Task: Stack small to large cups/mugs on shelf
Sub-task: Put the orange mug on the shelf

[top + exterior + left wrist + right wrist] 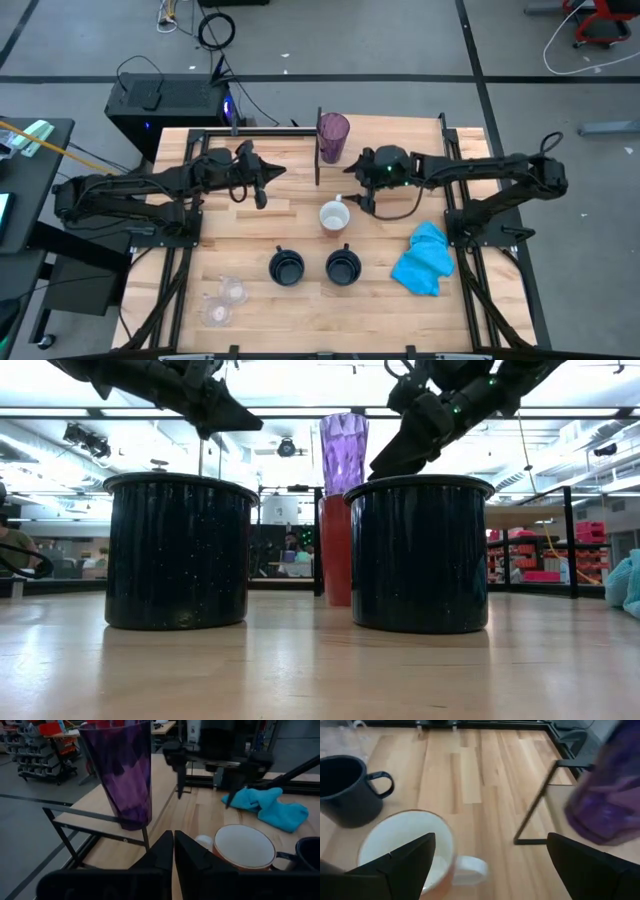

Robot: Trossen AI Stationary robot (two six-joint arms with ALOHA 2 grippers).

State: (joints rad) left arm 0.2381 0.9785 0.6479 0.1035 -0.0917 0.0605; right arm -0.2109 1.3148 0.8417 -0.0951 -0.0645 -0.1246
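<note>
Standing by the table: the tumbler (333, 136) was already upright on the shelf (262, 138) at the far edge, and nothing was nested in it yet.
Step in hand: the right gripper (352, 198) was passing high up behind the orange mug (334, 216), so fetching the right-hand navy mug looked like the job under way.
Right jaws: spread wide and empty, the left finger overlapping the orange mug's white rim (405, 845) and the right one well clear of it in the right wrist view.
Left gripper (262, 199): clenched on nothing, hanging over bare tabletop (300, 230) near the shelf, seemingly waiting.
Orange mug: sat on the tabletop just in front of the shelf, handle (470, 869) pointing back towards the shelf.
Navy mugs (287, 267): the two stood side by side nearer the front edge, untouched; the second (342, 267) was just beside the first.
Clear cups (233, 291): two, faint, at the front left corner; the other (215, 312) lay close by.
Cloth (425, 258): crumpled at the right, apart from the mugs.
Progress, as I judged it: early, one of six placed.
Next move: the right gripper would need to drop, close on the rim or wall, then lift clear of the black upright (318, 146) on the way to the shelf.
Risk: the handle could twist the mug in the grip.
</note>
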